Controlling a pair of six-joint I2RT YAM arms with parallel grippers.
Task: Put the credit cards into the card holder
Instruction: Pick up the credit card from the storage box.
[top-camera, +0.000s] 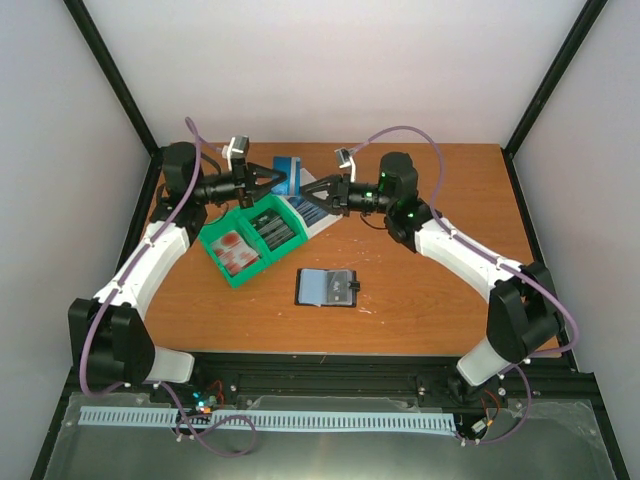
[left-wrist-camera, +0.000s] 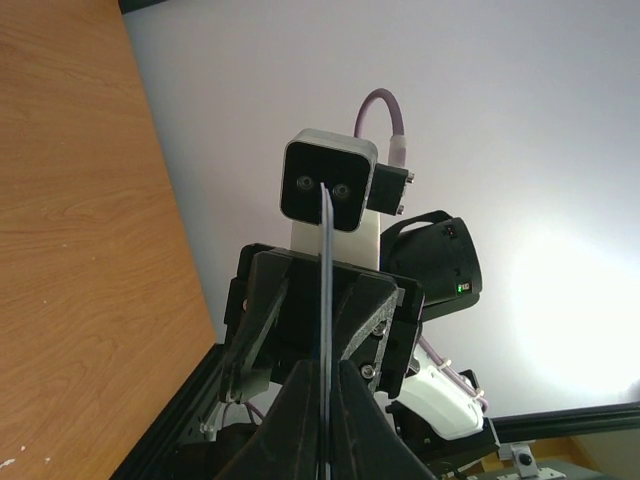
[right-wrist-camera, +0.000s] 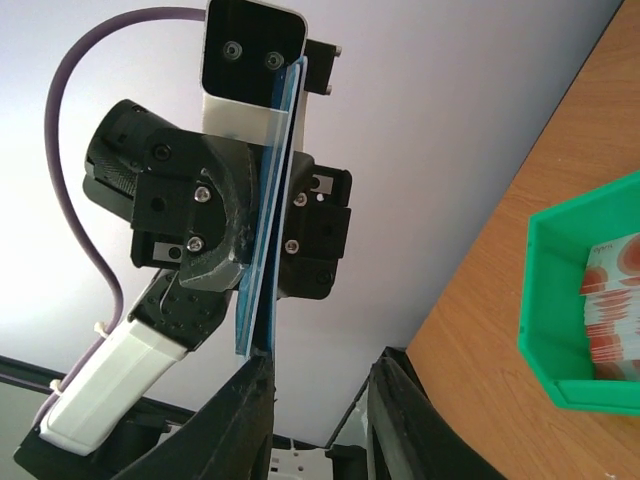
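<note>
My left gripper (top-camera: 278, 180) is shut on a blue credit card (top-camera: 290, 163) and holds it in the air over the back of the table. In the left wrist view the card (left-wrist-camera: 326, 290) shows edge-on between the shut fingers (left-wrist-camera: 300, 420). My right gripper (top-camera: 305, 193) faces the left one, open. In the right wrist view (right-wrist-camera: 320, 385) the card (right-wrist-camera: 262, 230) has its near edge at the tip of my left-hand finger (right-wrist-camera: 245, 400), not clamped. The black card holder (top-camera: 327, 287) lies open on the table, grey-blue sleeves up.
A green and white bin (top-camera: 218, 262) stands left of centre below the grippers, with red cards (top-camera: 235, 248) and blue cards (top-camera: 275, 225) in its compartments. Its green corner (right-wrist-camera: 560, 330) shows in the right wrist view. Black frame posts stand at the back corners.
</note>
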